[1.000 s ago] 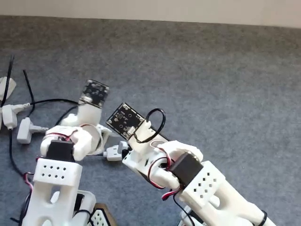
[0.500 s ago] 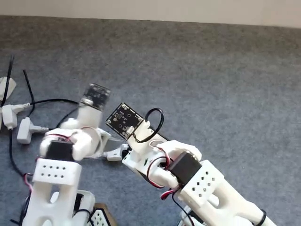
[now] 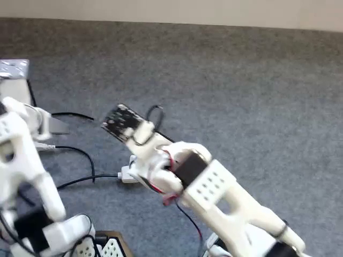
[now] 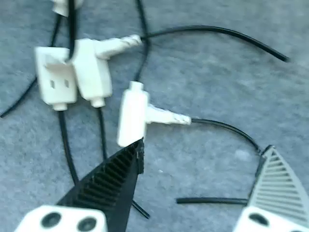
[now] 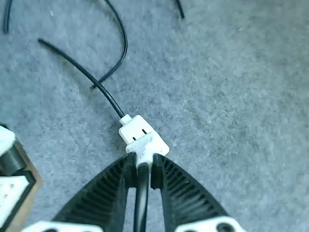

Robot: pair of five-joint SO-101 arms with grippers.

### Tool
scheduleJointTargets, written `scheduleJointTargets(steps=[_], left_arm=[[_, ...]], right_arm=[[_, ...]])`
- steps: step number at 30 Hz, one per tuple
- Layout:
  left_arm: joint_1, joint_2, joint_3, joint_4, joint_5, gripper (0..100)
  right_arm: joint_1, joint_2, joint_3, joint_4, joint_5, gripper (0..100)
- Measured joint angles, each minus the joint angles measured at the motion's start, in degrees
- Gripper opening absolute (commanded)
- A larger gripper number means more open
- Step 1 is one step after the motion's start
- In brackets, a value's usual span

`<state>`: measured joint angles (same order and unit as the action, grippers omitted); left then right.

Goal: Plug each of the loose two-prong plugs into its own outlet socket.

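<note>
A: Pinching the held plug (image 5: 149, 146) by its neck, R end effector (image 5: 143, 162) is clamped down. Plug's in the air above the near socket (image 5: 135, 129) on the tabletop (image 5: 231, 72). Not seated yet.
B: L end effector (image 4: 203, 146) spread wide, nothing in it, one tip just beside a socket with a plug (image 4: 132, 116) in it. That one's done.
A: Beyond it, far socket (image 4: 52, 82) touching a third plug (image 4: 91, 72). Mated or not, can't tell.
</note>
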<state>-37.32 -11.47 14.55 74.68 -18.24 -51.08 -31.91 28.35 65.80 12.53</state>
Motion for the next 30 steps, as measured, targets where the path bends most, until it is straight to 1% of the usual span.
scheduleJointTargets(steps=[3, 6, 8, 12, 16, 20, 25, 30], left_arm=[[-4.66, 9.41, -8.18, -0.09, -3.87, 37], [-9.76, 17.41, -14.51, -2.29, -7.74, 37], [-12.57, 22.33, -17.76, -3.96, -9.85, 37], [-16.09, 31.3, -23.65, -5.27, -12.57, 37], [-17.49, 38.33, -29.54, -5.45, -13.19, 37], [-17.58, 42.29, -34.55, -5.45, -13.19, 37], [-17.58, 43.16, -35.78, -5.45, -13.19, 37], [-17.49, 43.16, -35.87, -5.45, -13.19, 37]], right_arm=[[0.0, 8.18, -3.6, 0.7, 5.54, 0.6], [0.0, 15.3, -5.45, 0.7, 9.49, 0.6], [0.0, 18.55, -6.42, 0.7, 10.46, 0.6], [0.0, 19.52, -7.47, 0.7, 10.99, 0.6], [0.88, 20.66, -7.47, 0.7, 11.96, 0.6], [3.08, 22.51, -7.47, 0.7, 13.1, 0.6], [3.16, 23.47, -7.74, 0.44, 14.51, 0.6], [3.16, 23.47, -7.74, 0.44, 13.71, 0.6]])
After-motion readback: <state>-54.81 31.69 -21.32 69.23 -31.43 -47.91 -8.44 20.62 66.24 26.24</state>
